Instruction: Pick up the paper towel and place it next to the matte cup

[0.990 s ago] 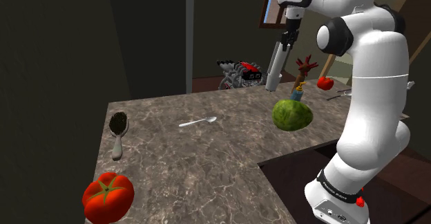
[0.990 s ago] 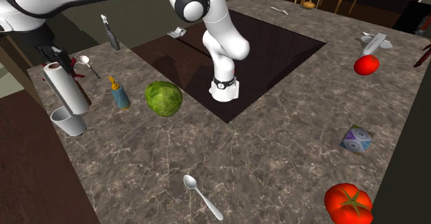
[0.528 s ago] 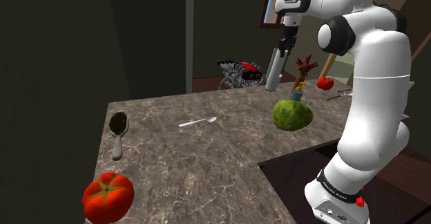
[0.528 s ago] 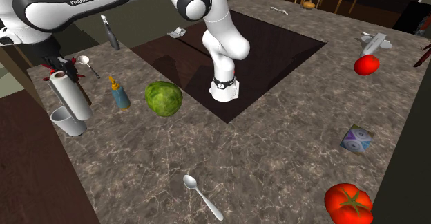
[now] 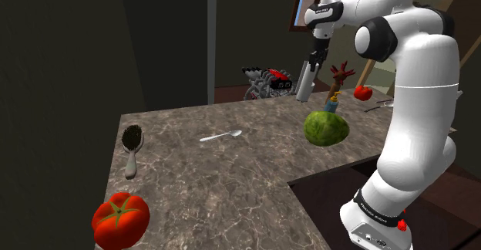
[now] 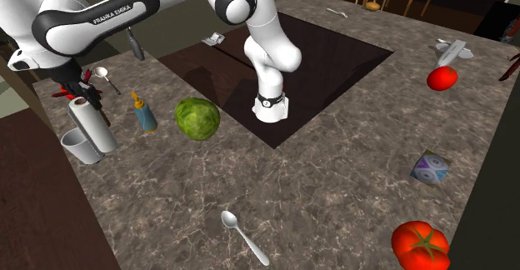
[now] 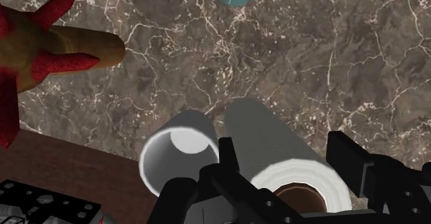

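Evidently, the placing step was in hand and close to its end. The paper towel (image 6: 93,125) was seen as a white roll on a brown core, carried at its upper end by the gripper (image 6: 73,92) at the corner of the marbled countertop (image 6: 333,193). In the wrist view the roll (image 7: 276,140) was clasped between the two black fingers (image 7: 228,162), which were pressed against its opposite sides, so the gripper was judged to be closed on it. The pale grey cup (image 6: 81,147) was found just beside the roll, upright and open-mouthed. From the wrist camera the rim of the cup (image 7: 181,150) lay beside the roll, with only a narrow strip of counter between them, if any. It could not be told whether the lower end of the roll was resting on the stone or was held slightly above it. A blue bottle (image 6: 145,114) stood near, on the side of the roll away from the cup, and a green cabbage (image 6: 197,118) beyond that.

The goal position was judged to have been reached. For the next move, any remaining gap to the counter would need to be closed gently. The fingers would then need to be parted and the hand drawn straight up, so that neither the roll nor the cup was knocked over.
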Available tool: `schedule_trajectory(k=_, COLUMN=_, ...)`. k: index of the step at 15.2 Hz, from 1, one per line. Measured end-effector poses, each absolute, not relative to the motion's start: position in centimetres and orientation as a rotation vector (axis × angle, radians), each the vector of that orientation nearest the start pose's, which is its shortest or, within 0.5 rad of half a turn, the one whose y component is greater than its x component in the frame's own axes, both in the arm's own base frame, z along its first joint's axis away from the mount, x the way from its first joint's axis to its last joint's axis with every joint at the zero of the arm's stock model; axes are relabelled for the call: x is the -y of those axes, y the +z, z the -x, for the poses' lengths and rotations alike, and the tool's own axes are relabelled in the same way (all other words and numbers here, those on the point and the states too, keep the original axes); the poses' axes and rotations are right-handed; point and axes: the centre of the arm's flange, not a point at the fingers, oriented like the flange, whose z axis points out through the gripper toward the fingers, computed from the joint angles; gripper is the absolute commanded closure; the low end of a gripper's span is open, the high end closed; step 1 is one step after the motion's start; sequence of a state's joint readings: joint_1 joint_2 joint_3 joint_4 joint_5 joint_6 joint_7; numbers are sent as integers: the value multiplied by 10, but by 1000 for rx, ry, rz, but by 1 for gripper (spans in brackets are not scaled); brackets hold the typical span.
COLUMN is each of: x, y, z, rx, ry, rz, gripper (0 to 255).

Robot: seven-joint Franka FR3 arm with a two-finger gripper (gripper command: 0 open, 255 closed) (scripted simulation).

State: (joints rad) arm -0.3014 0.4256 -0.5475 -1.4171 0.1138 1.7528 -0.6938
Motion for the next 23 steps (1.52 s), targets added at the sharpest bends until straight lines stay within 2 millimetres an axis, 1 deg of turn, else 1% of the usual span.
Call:
schedule_trajectory(k=3, x=454, y=468, z=-492, rx=-224, ry=151, rz=3186, gripper=255)
schedule_trajectory(k=10, x=454, y=429, z=-491, rx=-224, ry=151, rz=3186, gripper=255)
schedule_trajectory(k=13, x=453, y=424, z=-492, rx=-224, ry=151, rz=3186, gripper=255)
schedule_trajectory(k=16, x=453, y=423, z=-492, rx=-224, ry=150, rz=3186, gripper=255)
schedule_trajectory(k=17, x=453, y=423, z=-492, rx=-224, ry=150, rz=3186, gripper=0)
schedule_trajectory(k=23, x=453, y=423, z=-492, rx=-224, ry=150, rz=3186, gripper=0)
